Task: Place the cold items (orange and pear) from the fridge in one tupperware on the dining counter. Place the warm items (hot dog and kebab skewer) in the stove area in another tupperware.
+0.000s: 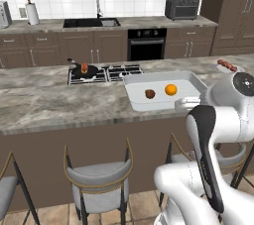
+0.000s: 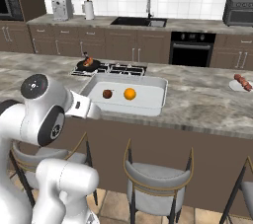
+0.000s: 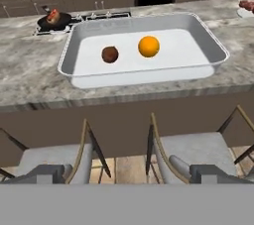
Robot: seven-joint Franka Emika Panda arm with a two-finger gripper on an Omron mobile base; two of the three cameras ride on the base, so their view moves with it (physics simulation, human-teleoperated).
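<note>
On the marble dining counter (image 1: 59, 105), a shallow white tupperware (image 3: 144, 73) holds the orange (image 3: 149, 46) and, just beside it and apart, a small dark brownish fruit (image 3: 110, 54) that is likely the pear, though its shape is too round and its colour too dark to be sure. Both lie loose on the tray floor, near its middle, neither touching a wall.

Behind the tupperware sits the stove (image 1: 106, 73), and on its left burner a black pan (image 1: 83, 72) carries a reddish item, probably the hot dog; it is too small to make out clearly. At the far right of the counter a plate (image 2: 241, 85) bears the kebab skewer (image 2: 243, 81); the right base view cuts this plate at the frame edge and in the left one the arm partly covers it.

The gripper (image 3: 130, 173) hangs above counter height on the near side of the tupperware, its fingers spread wide with nothing between them. In the hand view the fingertips (image 3: 211, 173) are half sunk behind the bottom band. In both base views the gripper is in sight.
</note>
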